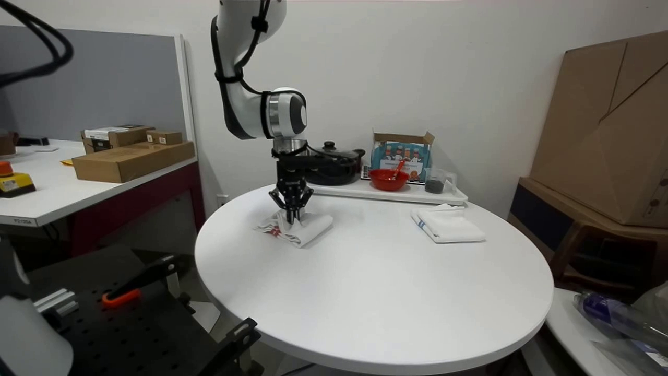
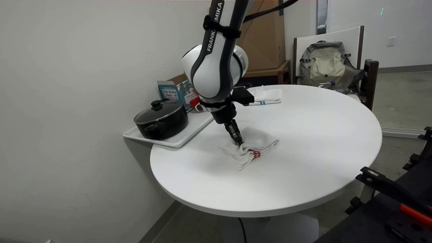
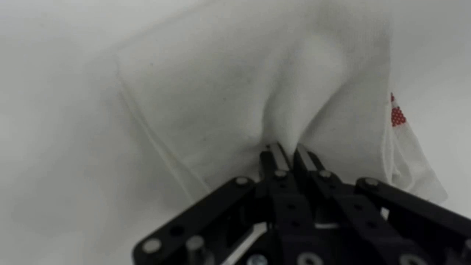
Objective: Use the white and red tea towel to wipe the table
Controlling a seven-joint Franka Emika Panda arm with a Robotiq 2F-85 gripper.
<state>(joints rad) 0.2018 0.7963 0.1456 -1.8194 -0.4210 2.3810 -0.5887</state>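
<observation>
The white and red tea towel (image 1: 313,230) lies folded and a bit rumpled on the round white table (image 1: 396,297), left of its middle in this exterior view. It also shows in an exterior view (image 2: 260,140), with red marks at one edge. In the wrist view the towel (image 3: 198,103) fills the middle, with a red patch at its right edge. My gripper (image 1: 294,219) points down at the towel, its fingertips at the cloth. In the wrist view the gripper (image 3: 290,154) is shut on a raised fold of the towel. The towel rests on the table.
A white cloth with blue stripes (image 1: 451,228) lies at the table's far right. A white tray (image 1: 344,191) at the back holds a black lidded pot (image 2: 163,121), a red bowl (image 1: 387,183), a clear cup (image 1: 434,183) and a printed box (image 1: 402,156). A wall stands behind the tray.
</observation>
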